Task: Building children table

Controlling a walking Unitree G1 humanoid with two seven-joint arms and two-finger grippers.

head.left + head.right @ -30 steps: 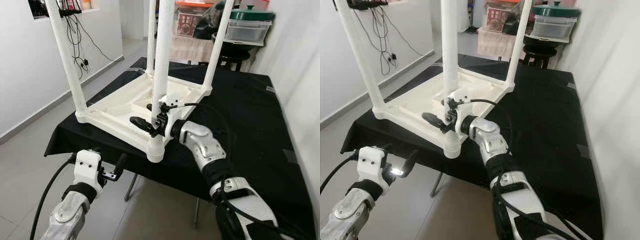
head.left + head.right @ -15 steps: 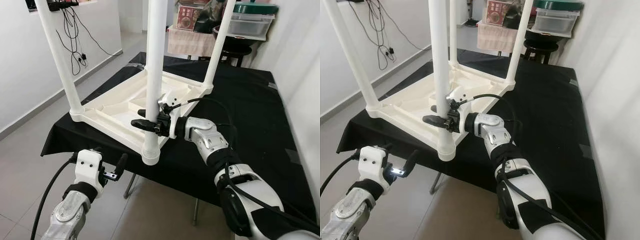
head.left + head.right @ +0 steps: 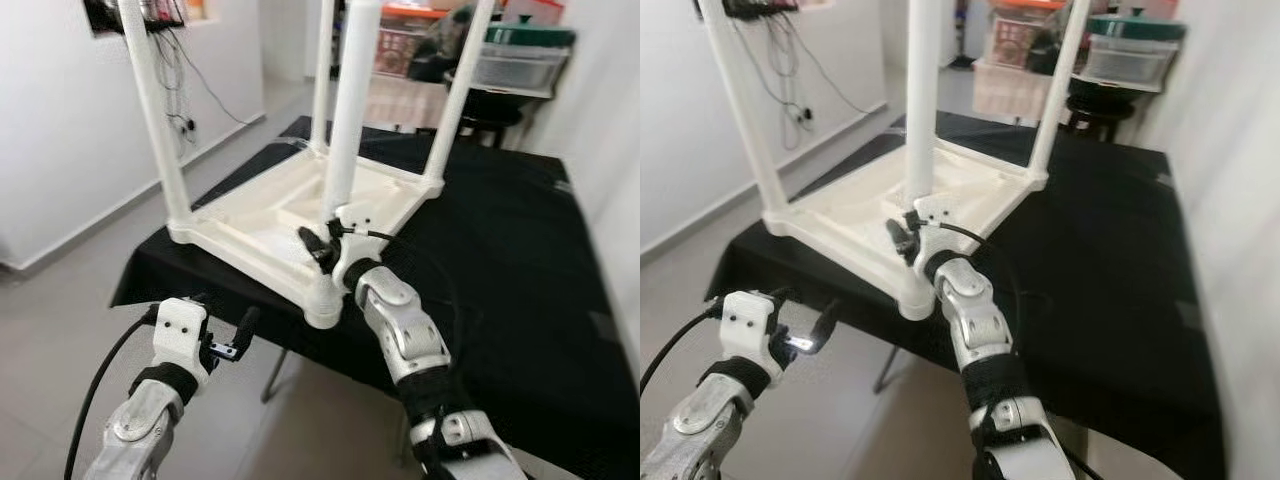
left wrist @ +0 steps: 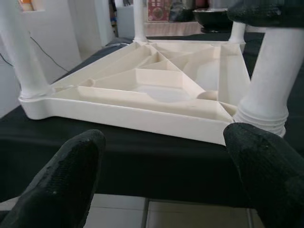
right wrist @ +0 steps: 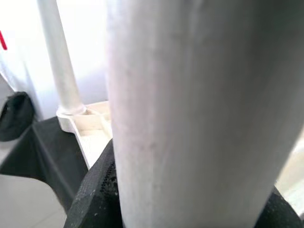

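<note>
Rotated upright since earlier, right hand (image 3: 322, 250) clamps the near leg (image 3: 345, 130); overtwisting could tip the upturned children's table (image 3: 290, 215); left hand (image 3: 228, 335) apart.

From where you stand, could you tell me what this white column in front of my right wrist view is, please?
Observer: It is the near leg of the upturned white table, standing in its corner socket.
Operator: Thank you. Is the right gripper on it?
Observer: Yes, the right gripper is clamped on that leg just above the socket.
Operator: And where is the left gripper, please?
Observer: The left gripper hangs open in front of the black cloth's front edge, touching nothing.
</note>
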